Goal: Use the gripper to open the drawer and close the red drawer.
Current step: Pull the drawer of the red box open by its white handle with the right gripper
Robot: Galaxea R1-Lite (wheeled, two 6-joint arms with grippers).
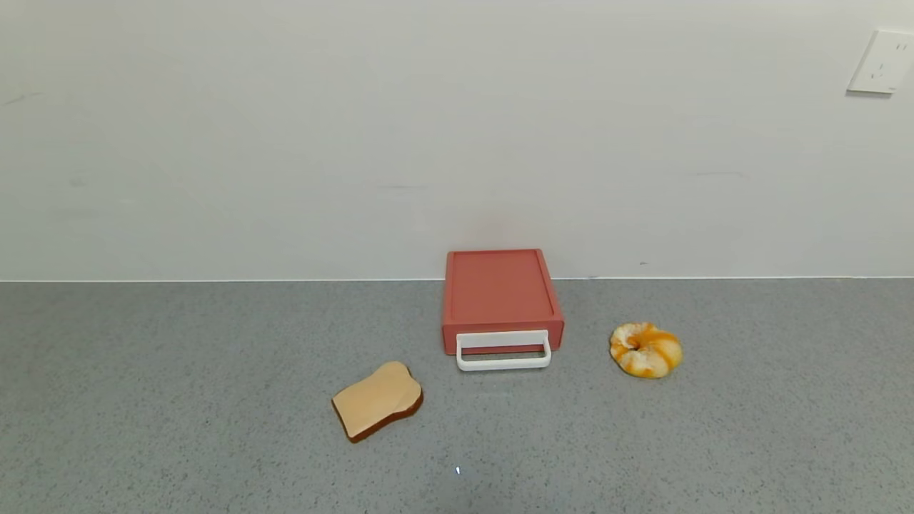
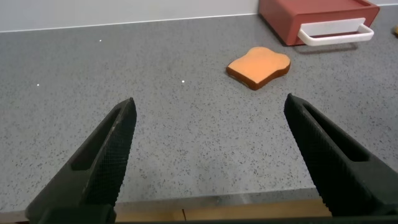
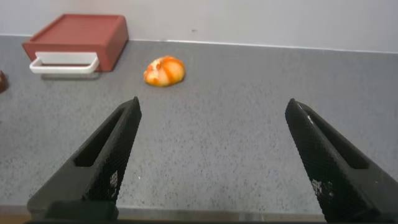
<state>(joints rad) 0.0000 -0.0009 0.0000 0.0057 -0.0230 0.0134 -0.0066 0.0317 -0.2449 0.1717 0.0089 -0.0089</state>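
Note:
The flat red box with the red drawer stands against the back wall, its white loop handle facing me; the drawer looks pushed in. It also shows in the left wrist view and the right wrist view. Neither arm shows in the head view. My left gripper is open and empty over the table's near edge, well short of the box. My right gripper is open and empty, also at the near edge, far from the box.
A bread slice lies in front and to the left of the box. A yellow-white bun lies to its right. The grey table ends at a white wall with an outlet plate.

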